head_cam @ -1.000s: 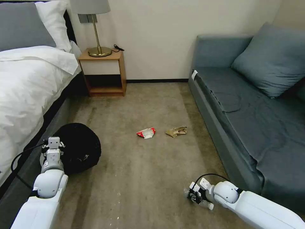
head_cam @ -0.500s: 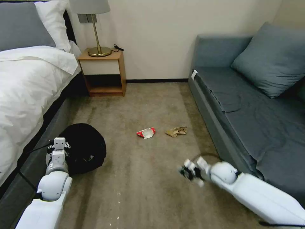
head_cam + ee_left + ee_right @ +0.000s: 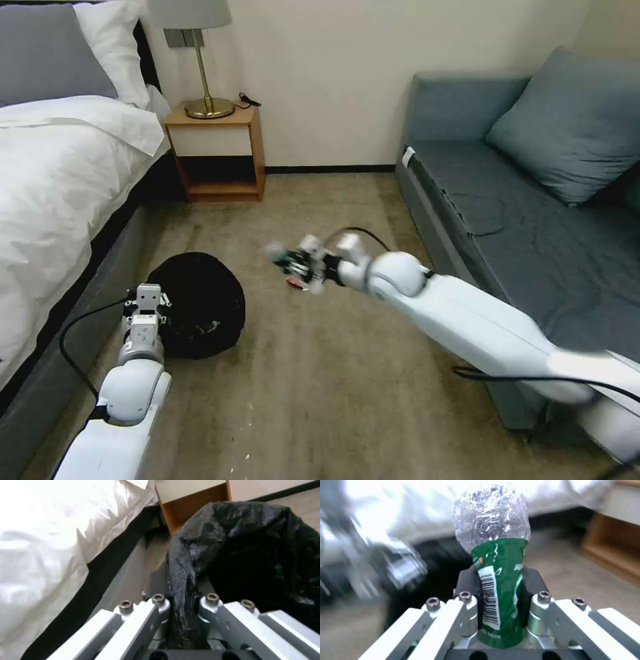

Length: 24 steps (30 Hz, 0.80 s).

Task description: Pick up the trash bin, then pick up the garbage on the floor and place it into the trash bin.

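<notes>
Right end effector [image 3: 297, 263]: centre of the head frame, above the floor, arm reaching in from the lower right. Fingers [image 3: 533, 582] pinch a small clear bottle [image 3: 495, 580] by its green label; the crinkled clear end stands out beyond the fingertips. In the head view the bottle is a blur at the fingertips.

Red-and-white paper scrap [image 3: 293, 283]: on the carpet, a sliver showing just below the right end effector, mostly hidden by it.

Left end effector [image 3: 148, 301]: lower left of the head frame, at the near left edge of the trash bin [image 3: 197, 307]. Fingers [image 3: 160, 602] pressed onto the bin's rim, the glossy black bag bunched between them.

Trash bin: lower left of centre, beside the bed, black-lined mouth facing up. Open carpet lies between the bin and the bottle.

Bed [image 3: 60, 173]: left side of frame, white bedding hanging close to the bin and left arm; dark base alongside.

Nightstand [image 3: 217, 157]: upper left of centre, against the wall, carrying a brass lamp [image 3: 200, 67].

Sofa [image 3: 533, 220]: right side, grey-blue, with a cushion [image 3: 567, 123]; the right arm crosses in front of its near edge.

Carpet [image 3: 320, 387]: tan floor, bare at lower centre.
</notes>
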### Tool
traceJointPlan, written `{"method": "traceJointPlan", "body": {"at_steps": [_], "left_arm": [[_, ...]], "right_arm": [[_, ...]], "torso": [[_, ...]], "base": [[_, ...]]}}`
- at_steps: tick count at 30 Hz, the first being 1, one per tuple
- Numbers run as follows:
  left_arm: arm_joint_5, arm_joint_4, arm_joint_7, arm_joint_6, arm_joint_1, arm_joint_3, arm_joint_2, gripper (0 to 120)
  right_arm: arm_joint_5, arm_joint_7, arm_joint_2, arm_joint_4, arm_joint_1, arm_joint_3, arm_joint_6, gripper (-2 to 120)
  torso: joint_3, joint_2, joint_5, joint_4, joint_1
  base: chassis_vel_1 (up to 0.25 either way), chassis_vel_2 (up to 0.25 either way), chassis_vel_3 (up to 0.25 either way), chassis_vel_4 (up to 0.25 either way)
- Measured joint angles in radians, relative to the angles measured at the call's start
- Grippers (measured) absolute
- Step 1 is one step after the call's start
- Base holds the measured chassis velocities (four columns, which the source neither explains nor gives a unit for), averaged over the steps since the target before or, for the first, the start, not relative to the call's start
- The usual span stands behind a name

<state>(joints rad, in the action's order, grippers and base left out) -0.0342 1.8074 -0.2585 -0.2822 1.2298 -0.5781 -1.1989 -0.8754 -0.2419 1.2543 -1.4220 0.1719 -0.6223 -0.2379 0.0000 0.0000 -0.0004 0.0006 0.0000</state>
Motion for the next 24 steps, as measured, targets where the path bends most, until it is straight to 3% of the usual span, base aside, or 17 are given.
{"method": "traceJointPlan", "body": {"at_steps": [6,18,24], "left_arm": [[-0.028,-0.007,0.011,0.016,-0.015,0.002,0.001,4],[-0.057,0.035,0.024,0.035,0.008,-0.003,0.002,4],[-0.057,0.057,0.023,0.035,0.013,-0.005,-0.006,4]], "right_arm": [[-0.04,0.001,0.144,0.16,-0.006,-0.027,0.068,16],[0.01,0.002,0.23,0.335,0.022,-0.033,0.125,16],[0.045,0.012,0.231,0.348,0.043,-0.033,0.127,39]], "torso": [[0.0,0.0,0.0,-0.0005,0.0],[0.0,0.0,0.0003,-0.0006,0.0],[0.0,0.0,0.0004,-0.0007,0.0]], "base": [[0.0,0.0,0.0,0.0],[0.0,0.0,0.0,0.0],[0.0,0.0,0.0,0.0]]}}
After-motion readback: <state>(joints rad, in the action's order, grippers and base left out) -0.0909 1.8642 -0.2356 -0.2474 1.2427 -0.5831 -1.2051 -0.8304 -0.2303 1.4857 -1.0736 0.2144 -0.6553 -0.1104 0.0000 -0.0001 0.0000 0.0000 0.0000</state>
